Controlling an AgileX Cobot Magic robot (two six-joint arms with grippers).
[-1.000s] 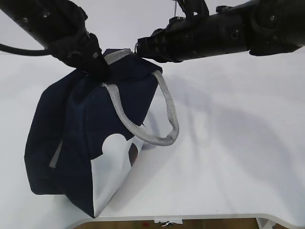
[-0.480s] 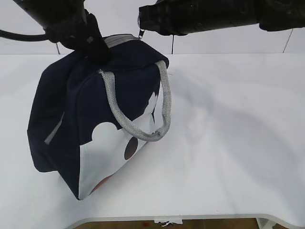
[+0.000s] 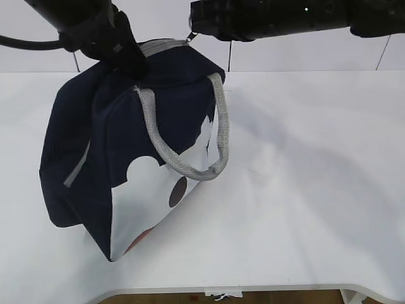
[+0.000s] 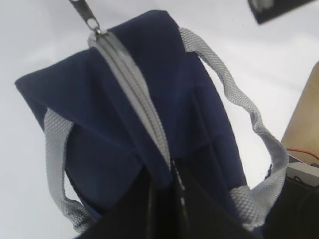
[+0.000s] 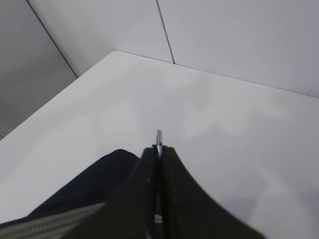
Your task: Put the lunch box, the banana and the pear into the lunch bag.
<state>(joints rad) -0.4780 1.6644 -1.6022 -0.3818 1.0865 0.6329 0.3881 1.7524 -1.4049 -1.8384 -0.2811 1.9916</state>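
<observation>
I am seeing the lunch bag (image 3: pixel 126 158) hanging tilted above the white table (image 3: pixel 304 190), its zipped top raised toward both arms and its white side panel (image 3: pixel 152 202) facing the exterior camera. My left gripper (image 3: pixel 130 63) is pinching the navy fabric at the near end of the grey zipper trim (image 4: pixel 132 84), jaws pressed together on the cloth. My right gripper (image 5: pixel 158 149) is clamping shut on the ring pull (image 5: pixel 159 137), a thin sliver of metal poking out between its fingertips. One grey webbing handle (image 3: pixel 190 139) is drooping down the bag's front. The zipper is appearing closed along its visible length in the left wrist view.
</observation>
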